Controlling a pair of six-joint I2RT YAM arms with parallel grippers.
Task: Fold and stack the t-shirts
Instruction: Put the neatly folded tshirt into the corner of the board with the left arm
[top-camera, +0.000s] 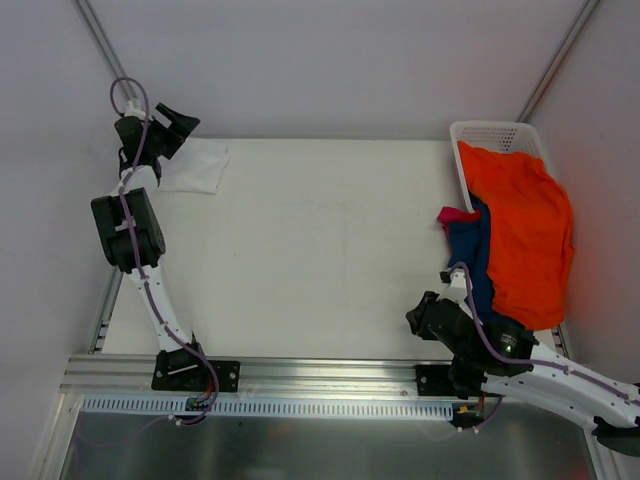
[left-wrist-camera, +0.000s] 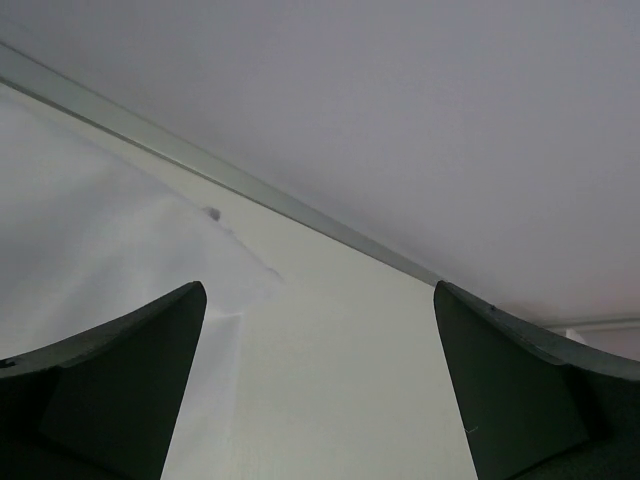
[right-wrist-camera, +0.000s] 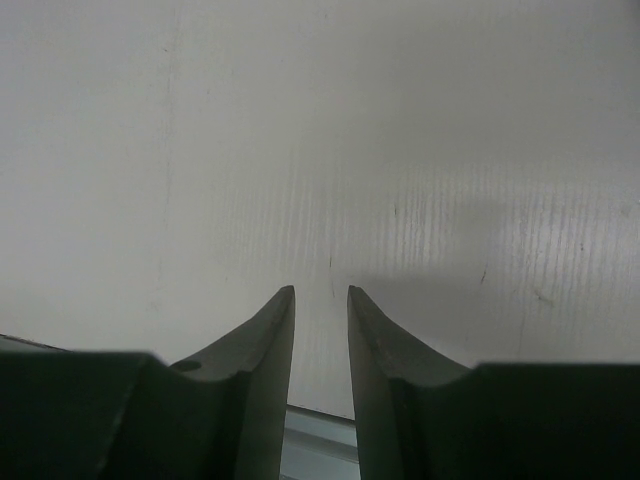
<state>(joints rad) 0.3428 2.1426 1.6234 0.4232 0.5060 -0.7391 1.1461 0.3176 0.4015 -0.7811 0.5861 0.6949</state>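
I am worrying most about the white t-shirt (top-camera: 195, 165), which is lying in the far left corner of the worktop (top-camera: 320, 240), right by the edge. The left end effector (top-camera: 172, 125) is hanging well above it, wide open and gripping nothing. If I am bringing that arm down carelessly, one finger (left-wrist-camera: 110, 390) could be catching the soft cloth and dragging it, and I am guessing the fold would be coming undone or the shirt would be slipping off the edge. I am also watching the heap on the right. The orange t-shirt (top-camera: 525, 235) is spilling out over the side of the white basket (top-camera: 495, 132), with the navy t-shirt (top-camera: 475, 255) and the magenta t-shirt (top-camera: 455, 214) tucked beside it, so grabbing one could be tugging the others along. The right end effector (top-camera: 418, 318) is sitting low over bare worktop, its fingers standing only a little apart with nothing between them, and the navy t-shirt is lying near it, off to its far right. From the left wrist view, the white t-shirt is spreading under and past the left-hand finger, one corner is poking toward the gap, and the other finger is hanging over bare worktop. Neither finger is touching the cloth.
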